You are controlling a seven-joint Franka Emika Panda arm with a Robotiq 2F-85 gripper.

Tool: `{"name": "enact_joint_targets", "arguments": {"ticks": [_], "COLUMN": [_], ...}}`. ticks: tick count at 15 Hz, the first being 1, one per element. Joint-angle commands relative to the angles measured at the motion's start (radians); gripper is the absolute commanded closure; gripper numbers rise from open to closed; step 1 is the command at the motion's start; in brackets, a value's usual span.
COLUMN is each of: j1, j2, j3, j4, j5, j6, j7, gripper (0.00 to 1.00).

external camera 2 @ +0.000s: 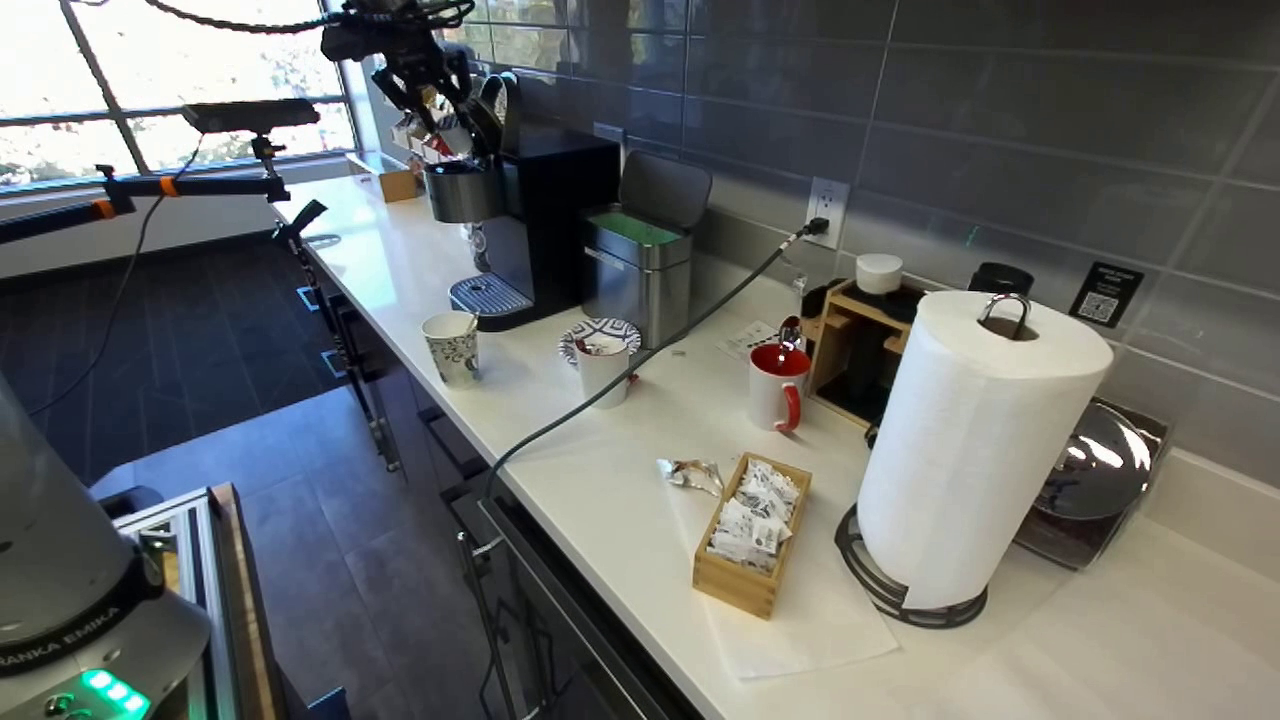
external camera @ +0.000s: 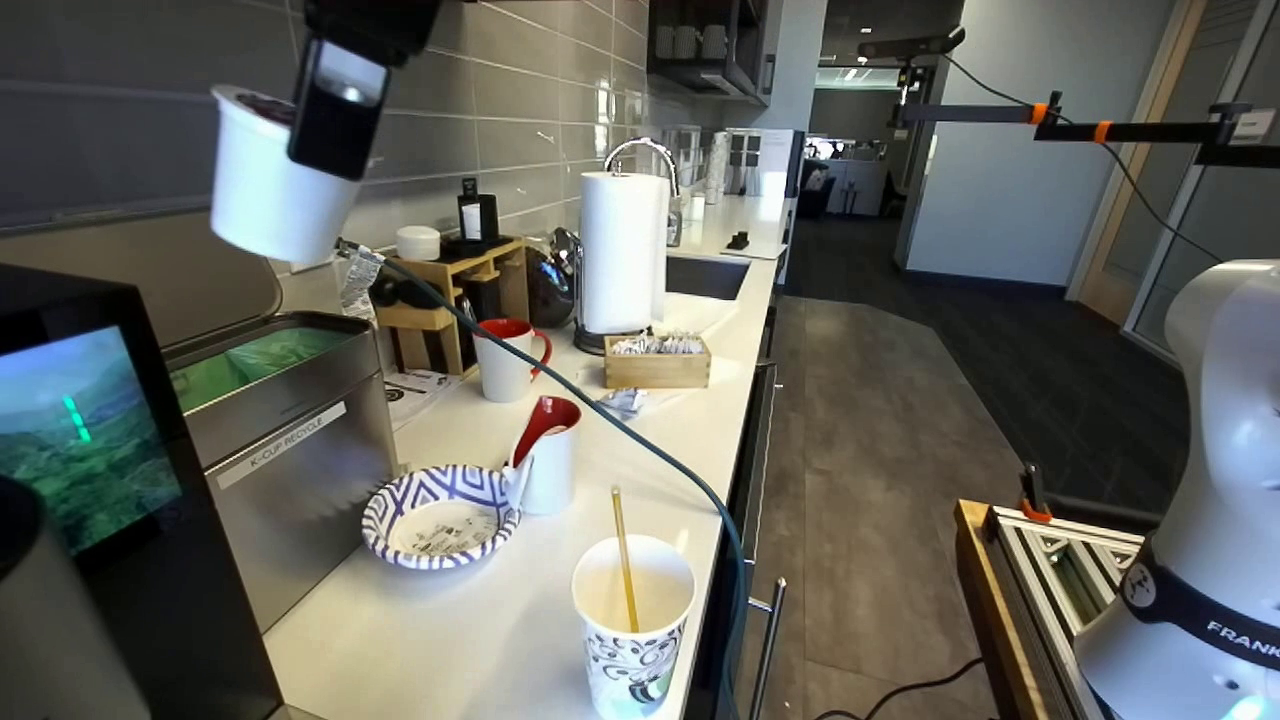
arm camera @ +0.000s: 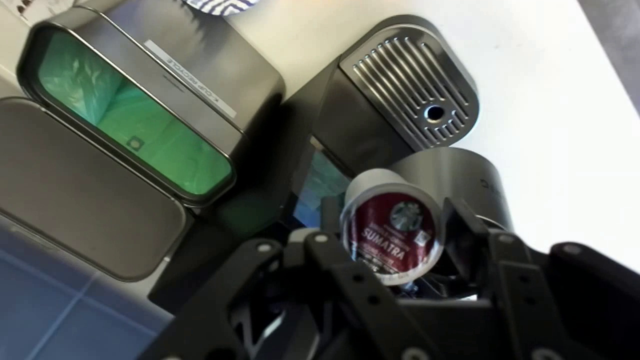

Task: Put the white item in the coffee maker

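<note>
The white item is a small white coffee pod (external camera: 275, 190) with a dark red lid. In the wrist view the pod (arm camera: 392, 230) sits tilted between my fingers, its printed lid facing the camera. My gripper (arm camera: 398, 220) is shut on it. The coffee maker (external camera 2: 568, 190) is black with a silver round head (external camera 2: 463, 195). In an exterior view its lit touchscreen (external camera: 85, 440) shows below the pod. In an exterior view the gripper (external camera 2: 440, 115) holds the pod (external camera 2: 455, 140) just above the silver head. A dark raised part stands behind it. The opening inside the head is hidden.
An open steel K-cup bin (external camera 2: 640, 270) stands beside the machine. A patterned bowl (external camera: 440, 520), a white-red cup (external camera: 548, 470), a paper cup with a stirrer (external camera: 635, 640) and a red-white mug (external camera 2: 778, 390) stand on the counter. A cable (external camera: 640, 440) crosses the counter.
</note>
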Motion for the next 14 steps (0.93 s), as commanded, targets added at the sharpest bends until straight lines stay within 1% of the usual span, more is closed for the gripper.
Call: {"name": "enact_joint_targets", "arguments": {"ticks": [1, 2, 4, 5, 7, 8, 10, 14], "j1": [0.046, 0.059, 0.086, 0.064, 0.085, 0.088, 0.088, 0.104], "j2": [0.176, 0.214, 0.276, 0.188, 0.242, 0.257, 0.256, 0.271], "j3": [0.059, 0.079, 0.105, 0.087, 0.100, 0.101, 0.099, 0.102], "j4": [0.251, 0.308, 0.392, 0.275, 0.339, 0.355, 0.355, 0.380], "j5": [-0.010, -0.030, -0.089, -0.040, -0.069, -0.074, -0.035, -0.039], "j6": [-0.231, -0.288, -0.291, -0.242, -0.247, -0.249, -0.269, -0.325], "j7": [-0.021, 0.000, 0.048, 0.014, 0.037, 0.038, 0.115, 0.242], "gripper": [0.71, 0.71, 0.71, 0.46, 0.46, 0.71, 0.71, 0.71]}}
